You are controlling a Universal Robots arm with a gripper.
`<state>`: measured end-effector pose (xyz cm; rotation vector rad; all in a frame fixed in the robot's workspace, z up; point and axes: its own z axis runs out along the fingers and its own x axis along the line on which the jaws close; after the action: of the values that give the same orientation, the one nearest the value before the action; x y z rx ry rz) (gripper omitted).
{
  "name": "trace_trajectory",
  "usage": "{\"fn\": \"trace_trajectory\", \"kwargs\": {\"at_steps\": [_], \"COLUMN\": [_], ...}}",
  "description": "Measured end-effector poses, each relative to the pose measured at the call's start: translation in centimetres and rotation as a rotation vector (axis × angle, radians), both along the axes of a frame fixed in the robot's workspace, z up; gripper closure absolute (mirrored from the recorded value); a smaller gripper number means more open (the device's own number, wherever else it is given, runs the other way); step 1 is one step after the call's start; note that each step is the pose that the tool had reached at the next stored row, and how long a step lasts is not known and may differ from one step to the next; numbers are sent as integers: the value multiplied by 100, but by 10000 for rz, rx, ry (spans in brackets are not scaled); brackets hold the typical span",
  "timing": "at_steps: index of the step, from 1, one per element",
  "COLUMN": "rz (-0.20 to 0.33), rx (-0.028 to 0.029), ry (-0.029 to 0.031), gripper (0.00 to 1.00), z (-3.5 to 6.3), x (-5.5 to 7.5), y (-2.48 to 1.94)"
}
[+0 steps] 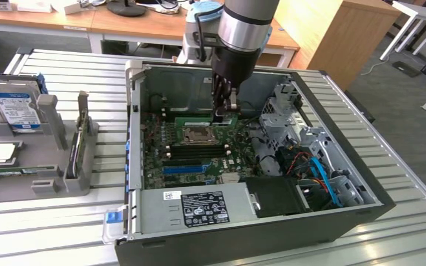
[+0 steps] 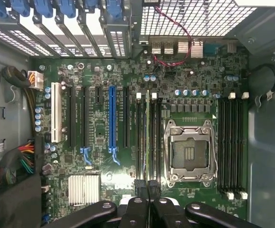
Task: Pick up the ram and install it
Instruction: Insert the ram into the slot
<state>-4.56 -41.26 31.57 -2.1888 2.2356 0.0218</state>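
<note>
- My tool (image 1: 229, 111) reaches down into the open case (image 1: 287, 227), just above the board (image 1: 232, 163).
- Its fingers (image 2: 138, 189) are pinched almost shut on the ram (image 1: 198, 118), gripping the thin green strip near one end.
- From the wrist the ram (image 2: 147, 133) runs edge-on along the dark slots, just beside the socket (image 2: 190, 152) (whether it is fully seated, I cannot tell).
- The drive (image 1: 17, 108) stands in a grey rack (image 1: 50, 177) on the surface (image 1: 50, 227), at the exterior view's left, well apart from the case.
</note>
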Motion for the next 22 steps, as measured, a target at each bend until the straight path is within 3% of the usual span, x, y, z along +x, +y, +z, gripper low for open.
{"fn": "trace_trajectory", "kwargs": {"at_steps": [22], "rz": [0], "rx": [-2], "ry": [0], "gripper": [88], "z": [-135], "x": [0], "y": [0]}}
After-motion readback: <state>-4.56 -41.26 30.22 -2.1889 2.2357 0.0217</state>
